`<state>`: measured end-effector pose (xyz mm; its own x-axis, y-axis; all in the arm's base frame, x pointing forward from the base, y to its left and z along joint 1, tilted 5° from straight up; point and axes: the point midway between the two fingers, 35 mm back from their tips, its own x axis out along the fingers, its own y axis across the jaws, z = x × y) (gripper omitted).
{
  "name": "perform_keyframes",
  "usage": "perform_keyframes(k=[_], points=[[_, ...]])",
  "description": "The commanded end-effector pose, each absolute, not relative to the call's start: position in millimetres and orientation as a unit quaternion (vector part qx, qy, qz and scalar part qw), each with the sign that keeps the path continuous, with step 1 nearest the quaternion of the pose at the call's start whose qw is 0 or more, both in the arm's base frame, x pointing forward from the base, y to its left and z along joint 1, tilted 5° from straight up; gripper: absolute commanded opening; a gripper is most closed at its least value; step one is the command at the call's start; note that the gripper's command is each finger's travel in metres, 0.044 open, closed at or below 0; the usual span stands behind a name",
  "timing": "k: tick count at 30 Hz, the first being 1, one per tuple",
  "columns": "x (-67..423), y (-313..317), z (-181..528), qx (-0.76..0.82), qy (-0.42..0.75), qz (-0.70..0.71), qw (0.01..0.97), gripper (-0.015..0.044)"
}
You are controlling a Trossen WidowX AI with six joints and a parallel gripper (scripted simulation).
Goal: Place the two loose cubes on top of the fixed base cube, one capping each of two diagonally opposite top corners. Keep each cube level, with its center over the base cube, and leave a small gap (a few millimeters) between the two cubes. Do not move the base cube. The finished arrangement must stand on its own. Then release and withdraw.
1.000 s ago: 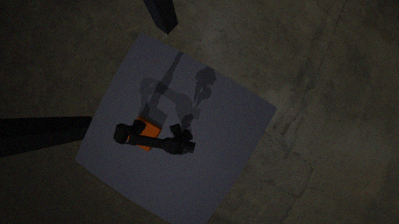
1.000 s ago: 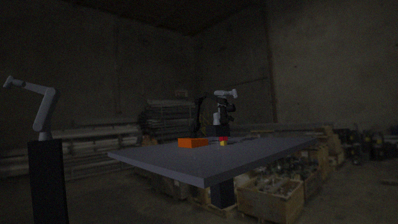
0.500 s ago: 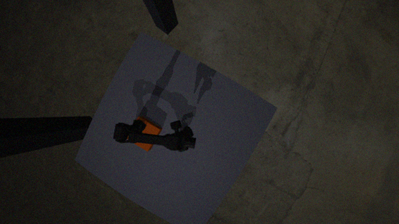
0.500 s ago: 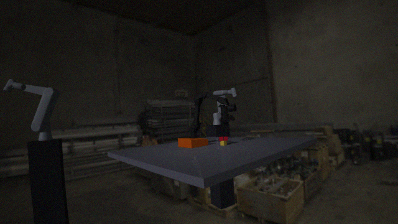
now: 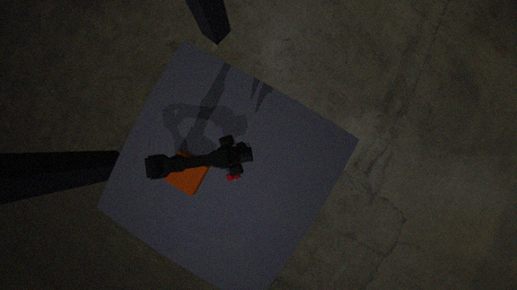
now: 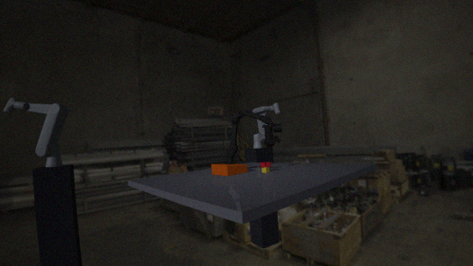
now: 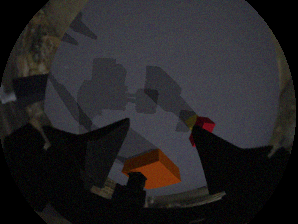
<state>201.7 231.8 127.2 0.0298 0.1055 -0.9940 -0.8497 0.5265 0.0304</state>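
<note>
Fingers of our gripper (image 7: 160, 143) stand wide apart, gripping nothing, above the red cube (image 6: 265, 165). We see that cube resting on the yellow cube (image 6: 265, 170), just beside the orange block (image 6: 229, 169).

You saw a grey-blue table top (image 6: 303, 185) under dim light, carrying a bright orange block (image 6: 229, 169). Just beside it, a small red cube (image 6: 265, 164) sat on a yellow cube (image 6: 265, 170). The arm (image 5: 195, 161) and its gripper (image 7: 160, 139) were black. Around the table, you had brownish-grey concrete floor (image 5: 421, 128), two white arms on black pedestals (image 6: 55, 214), and tan wooden crates (image 6: 325, 236).
</note>
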Motion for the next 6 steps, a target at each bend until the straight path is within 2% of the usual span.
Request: perform_keyframes(k=[1,6], points=[[201.2,230.5,126.8,-0.316,0.591,0.367,0.645,0.0400],[201.2,230.5,126.8,-0.316,0.591,0.367,0.645,0.0400]])
